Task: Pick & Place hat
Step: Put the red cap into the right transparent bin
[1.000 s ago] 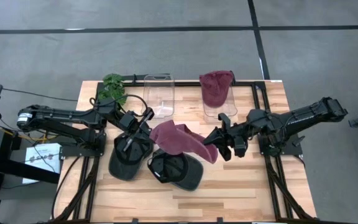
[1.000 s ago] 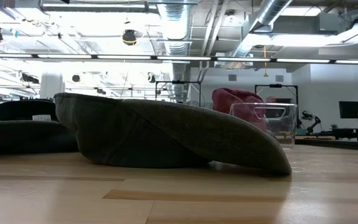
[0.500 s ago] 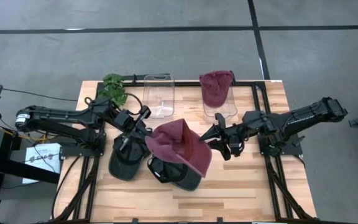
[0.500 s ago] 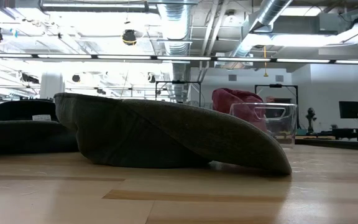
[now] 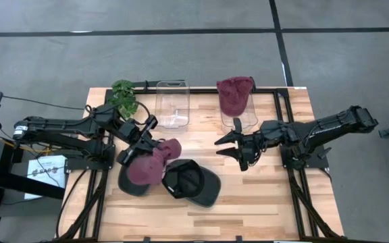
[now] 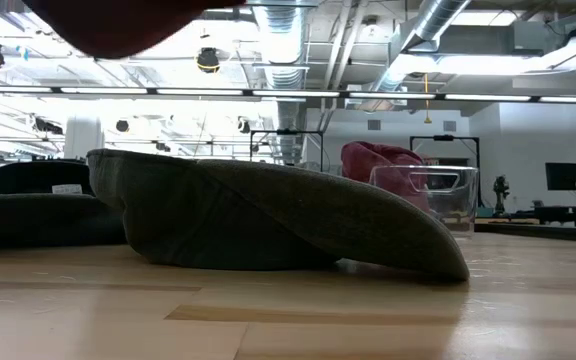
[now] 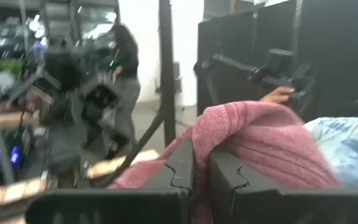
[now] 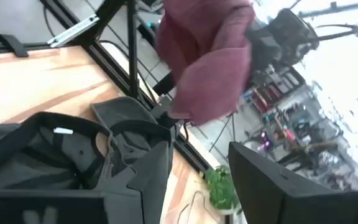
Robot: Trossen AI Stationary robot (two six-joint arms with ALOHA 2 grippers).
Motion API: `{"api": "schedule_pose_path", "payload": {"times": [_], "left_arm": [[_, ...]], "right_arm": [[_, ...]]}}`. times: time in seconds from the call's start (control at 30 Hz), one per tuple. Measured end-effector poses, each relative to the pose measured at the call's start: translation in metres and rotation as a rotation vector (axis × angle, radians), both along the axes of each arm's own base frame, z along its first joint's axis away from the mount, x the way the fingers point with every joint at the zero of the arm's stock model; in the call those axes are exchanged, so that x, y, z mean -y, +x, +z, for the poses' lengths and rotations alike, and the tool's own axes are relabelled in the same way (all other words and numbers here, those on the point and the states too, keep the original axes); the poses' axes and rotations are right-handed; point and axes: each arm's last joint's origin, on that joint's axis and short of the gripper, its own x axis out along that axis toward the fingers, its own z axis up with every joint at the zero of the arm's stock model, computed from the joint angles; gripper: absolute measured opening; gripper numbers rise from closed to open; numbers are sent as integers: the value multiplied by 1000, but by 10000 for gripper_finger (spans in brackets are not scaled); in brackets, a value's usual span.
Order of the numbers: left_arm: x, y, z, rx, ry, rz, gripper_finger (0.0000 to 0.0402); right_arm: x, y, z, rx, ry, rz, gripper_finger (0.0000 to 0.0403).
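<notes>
Four hats show: two maroon, two dark. The left gripper (image 5: 145, 143) is clamped on one maroon hat (image 5: 150, 164), held above the dark hat (image 5: 132, 182) at table left. The second dark hat (image 5: 193, 182) lies beside it. The other maroon hat (image 5: 236, 93) tops one of two clear containers (image 5: 238, 116). The right gripper (image 5: 229, 142) hangs released, empty.

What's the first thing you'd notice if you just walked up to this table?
A red hat dangling from the left end effector, above a dark hat near the table's left side. The right end effector hangs open and empty mid-table. Another red hat sits in a clear bin at the back.
</notes>
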Motion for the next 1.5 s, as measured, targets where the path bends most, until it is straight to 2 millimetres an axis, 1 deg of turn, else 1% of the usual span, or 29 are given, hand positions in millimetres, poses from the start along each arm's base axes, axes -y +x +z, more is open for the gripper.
{"api": "schedule_pose_path", "payload": {"times": [0.1, 0.27, 0.4, 0.57, 0.7, 0.8, 0.9, 1.03, 1.1, 1.17, 1.3, 1.5], "left_arm": [[-2, 3, -7, -76, -6, 70, 20], [-6, 6, -16, -165, -14, 218, 20], [-10, 7, -18, -182, -29, 369, 20], [-16, 7, -18, -188, -60, 481, 21], [-26, 7, -18, -205, -131, 526, 21], [-32, 6, -18, -219, -178, 504, 21], [-35, 7, -18, -228, -208, 495, 21], [-35, 13, -21, -234, -221, 487, 21], [-34, 19, -22, -219, -222, 478, 21], [-33, 26, -23, -197, -223, 464, 21], [-33, 36, -30, -224, -218, 440, 21], [-31, 45, -39, -270, -210, 409, 21]], "right_arm": [[4, 1, 2, 4, 94, -32, 152], [15, 3, 9, 61, 334, -94, 141], [25, 4, 16, 116, 543, -136, 133], [37, 5, 18, 141, 685, -183, 129], [43, 5, 17, 137, 686, -208, 134], [47, 5, 18, 112, 678, -171, 142], [49, 6, 25, 107, 658, -121, 149], [50, 12, 29, 106, 627, -122, 152], [51, 19, 34, 123, 627, -121, 152], [52, 27, 31, 78, 625, -138, 150], [54, 47, 27, 9, 622, -163, 148], [54, 73, 22, -103, 630, -163, 148]]}}
